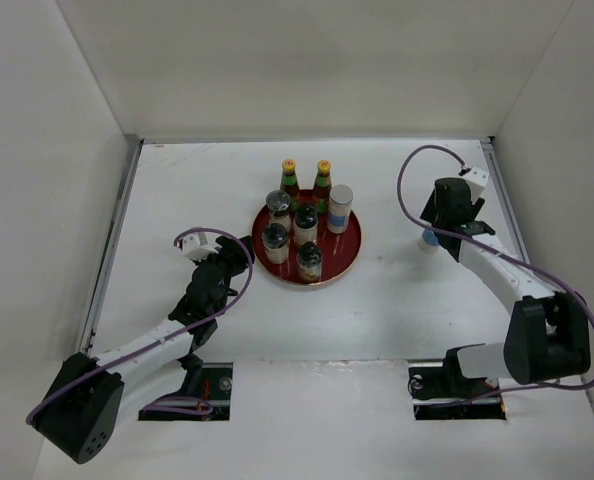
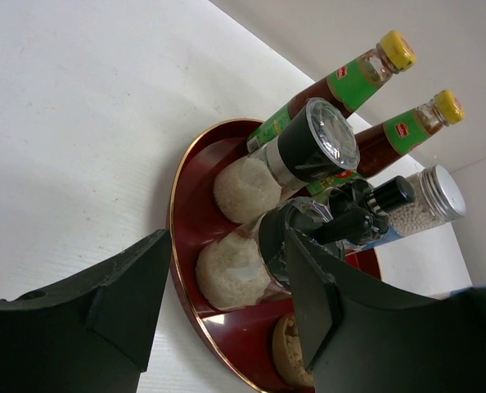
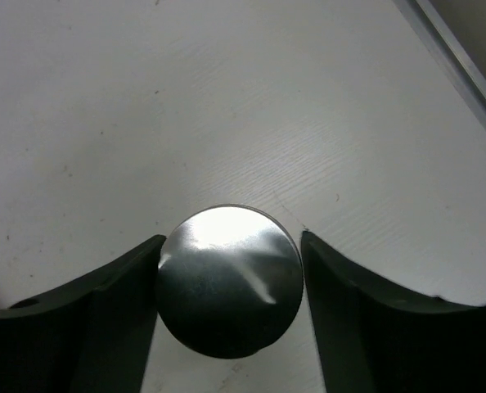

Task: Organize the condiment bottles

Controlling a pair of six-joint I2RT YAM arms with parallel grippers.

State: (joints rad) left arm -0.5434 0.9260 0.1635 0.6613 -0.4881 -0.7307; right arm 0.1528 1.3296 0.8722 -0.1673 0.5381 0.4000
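Condiment bottles stand mostly on the round red tray [image 1: 349, 252] in the middle of the table [image 1: 177, 180]. We count seven of them there. One more is off the tray, far over on the right.

On the left, our left gripper [image 1: 235, 252] hangs just beside the left edge of the tray. Its fingers [image 2: 120, 303] are wide apart and hold nothing. Its camera looks across the tray at the bottles.

On the tray, two slim red bottles [image 1: 289, 180] with yellow caps stand at the back. A white shaker [image 1: 340, 208] stands just to their right. Four jars [image 1: 305, 224] with dark lids stand close together in front of them.

On the right, the second shaker [image 1: 430, 241] stands on the bare table, well apart from the tray. Our right gripper [image 1: 445, 228] is right above it. In the right wrist camera we see its silver top [image 3: 229, 278] between the two fingers, with one finger close on each side. We cannot tell if they are squeezing it or only sitting beside it.

We think the step now is picking up this lone shaker so it can join the others. The next move needs a firm hold on the shaker first. Then it needs a lift straight up, a carry to the left, and a soft landing on the tray. The right front part of the tray looks free. We would need to set it down gently there, so it does not bump the other shaker or the jars.
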